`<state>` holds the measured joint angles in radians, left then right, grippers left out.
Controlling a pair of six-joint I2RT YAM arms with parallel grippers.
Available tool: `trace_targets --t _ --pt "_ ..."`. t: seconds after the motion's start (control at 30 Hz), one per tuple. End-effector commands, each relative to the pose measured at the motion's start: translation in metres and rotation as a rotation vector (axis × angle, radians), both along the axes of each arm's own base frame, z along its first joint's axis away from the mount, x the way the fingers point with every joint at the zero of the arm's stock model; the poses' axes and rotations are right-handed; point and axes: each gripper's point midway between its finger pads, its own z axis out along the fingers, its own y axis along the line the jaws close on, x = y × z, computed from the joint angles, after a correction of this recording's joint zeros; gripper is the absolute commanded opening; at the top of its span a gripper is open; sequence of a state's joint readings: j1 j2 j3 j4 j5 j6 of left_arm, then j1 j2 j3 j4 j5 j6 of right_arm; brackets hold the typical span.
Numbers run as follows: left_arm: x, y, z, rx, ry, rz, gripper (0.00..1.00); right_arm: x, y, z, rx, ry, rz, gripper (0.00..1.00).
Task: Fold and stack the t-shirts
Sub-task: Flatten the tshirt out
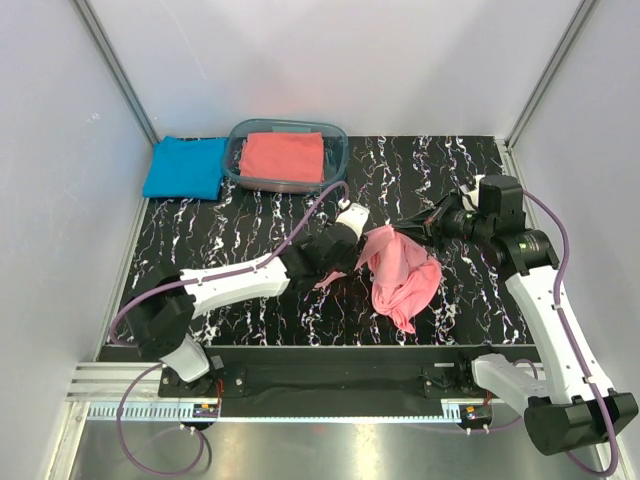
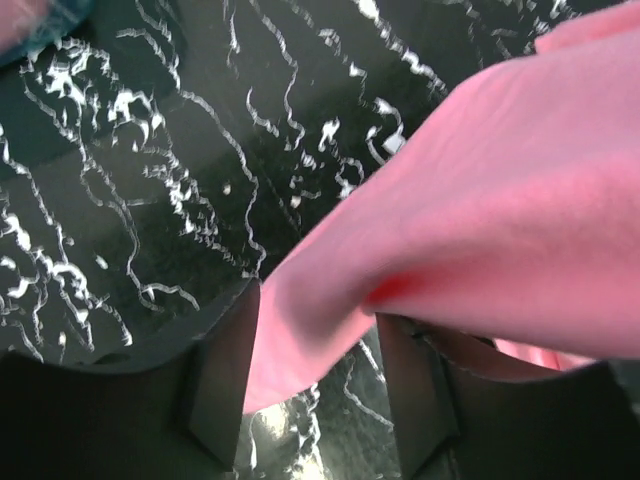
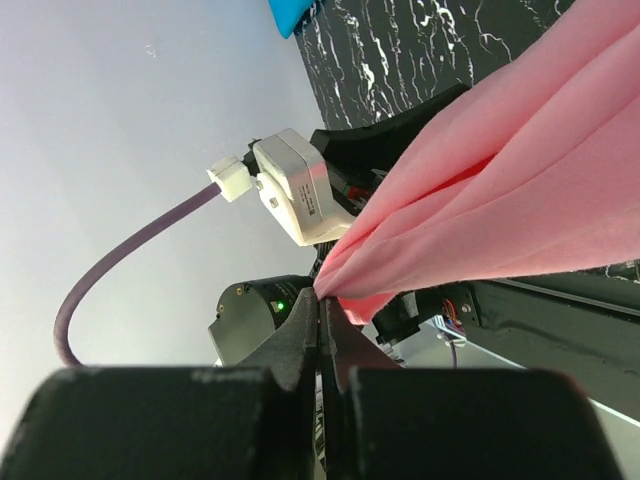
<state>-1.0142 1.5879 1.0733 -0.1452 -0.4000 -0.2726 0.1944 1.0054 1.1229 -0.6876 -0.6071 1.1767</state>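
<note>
Folds of the pink t-shirt [image 1: 405, 275] hang bunched over the black marbled table [image 1: 200, 235], near its middle; we clamp one edge tight in the right gripper [image 3: 325, 300] and are closing the left gripper [image 2: 318, 320] on a thicker bunch.

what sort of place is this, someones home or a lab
Probably a robot lab cell, not a home: plain white walls on metal framing enclose a black marbled table, with two arms bolted to a rail at its near edge.
</note>
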Motion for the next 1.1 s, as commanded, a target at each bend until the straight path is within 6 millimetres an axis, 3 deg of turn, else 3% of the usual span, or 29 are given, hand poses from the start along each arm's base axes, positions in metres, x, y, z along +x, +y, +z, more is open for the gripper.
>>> trace_targets --t 0.0,0.1,0.13,0.2,0.23,0.3,0.33,0.43,0.5,0.57,0.77,0.8,0.87,0.9,0.97,1.07 --pt "0.016 -0.035 0.053 -0.167 -0.094 -0.055 0.52 -0.006 0.0 0.038 0.026 -0.084 -0.009 0.0" --pt "0.002 -0.04 0.063 -0.22 -0.057 -0.11 0.68 -0.005 -0.001 0.039 0.015 -0.086 -0.006 0.0" --pt "-0.002 -0.037 0.078 -0.263 -0.074 -0.116 0.74 -0.003 -0.001 0.04 0.014 -0.09 -0.005 0.0" --pt "-0.013 -0.03 0.07 -0.283 -0.042 -0.122 0.76 -0.003 0.0 0.043 0.02 -0.095 0.001 0.0" --pt "-0.013 -0.034 0.079 -0.321 -0.062 -0.137 0.75 -0.003 0.001 0.047 0.028 -0.102 0.005 0.0" --pt "-0.013 -0.039 0.08 -0.314 -0.059 -0.157 0.6 -0.004 0.002 0.052 0.032 -0.117 0.008 0.0" --pt "-0.012 -0.041 0.072 -0.291 -0.041 -0.159 0.47 -0.005 0.001 0.054 0.033 -0.117 0.007 0.0" --pt "-0.007 -0.047 0.079 -0.295 -0.051 -0.167 0.36 -0.011 0.001 0.061 0.037 -0.128 0.01 0.0" --pt "-0.006 -0.051 0.084 -0.303 -0.054 -0.185 0.23 -0.015 0.0 0.067 0.047 -0.136 0.007 0.0" --pt "-0.006 -0.053 0.091 -0.298 -0.049 -0.192 0.0 -0.021 -0.002 0.07 0.047 -0.145 0.001 0.0" --pt "-0.025 -0.031 0.105 -0.322 -0.014 -0.164 0.0 -0.036 -0.011 0.096 0.014 -0.21 -0.02 0.0" --pt "-0.032 -0.024 0.124 -0.348 -0.033 -0.166 0.0 -0.042 -0.012 0.107 0.004 -0.245 -0.012 0.0" --pt "-0.052 -0.013 0.133 -0.325 -0.011 -0.178 0.0 -0.052 -0.015 0.111 -0.02 -0.24 -0.002 0.0" --pt "-0.059 -0.002 0.162 -0.371 -0.042 -0.173 0.0 -0.059 -0.016 0.119 -0.046 -0.264 0.015 0.0" --pt "-0.076 0.014 0.179 -0.398 -0.012 -0.182 0.0 -0.065 -0.02 0.131 -0.094 -0.326 0.033 0.0" --pt "-0.097 0.039 0.193 -0.421 0.036 -0.183 0.0 -0.059 -0.02 0.126 -0.137 -0.327 0.059 0.0"
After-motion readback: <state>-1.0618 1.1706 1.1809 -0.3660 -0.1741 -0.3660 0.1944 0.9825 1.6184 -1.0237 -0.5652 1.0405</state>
